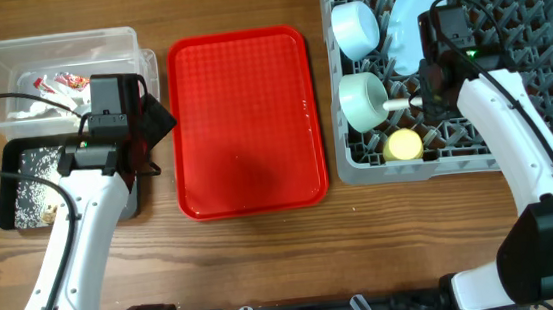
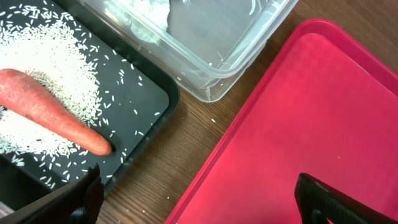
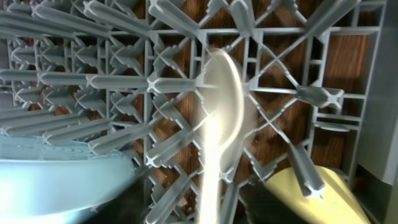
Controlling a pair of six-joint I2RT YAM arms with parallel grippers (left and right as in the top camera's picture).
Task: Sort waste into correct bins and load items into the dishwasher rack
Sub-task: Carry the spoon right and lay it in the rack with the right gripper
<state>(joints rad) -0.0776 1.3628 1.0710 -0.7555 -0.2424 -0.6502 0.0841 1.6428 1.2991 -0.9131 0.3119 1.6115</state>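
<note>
Spoon (image 3: 219, 118) over rack (image 1: 545, 11).
My right gripper (image 1: 420, 102) lets go of the spoon above the rack's pegs; my left gripper (image 2: 199, 186) hangs, jaws wide apart, near the carrot (image 2: 50, 109) on the black tray (image 2: 143, 106).

From where I stand: two pale bowls (image 1: 356, 26) (image 1: 363, 101), one blue plate (image 1: 412, 23), one yellow cup (image 1: 403, 145), one white spoon (image 3: 219, 124), one grey rack (image 1: 547, 31), one carrot (image 2: 53, 112), one clear tub (image 1: 56, 39), one black tray (image 1: 3, 189), one red tray (image 1: 244, 128).
</note>
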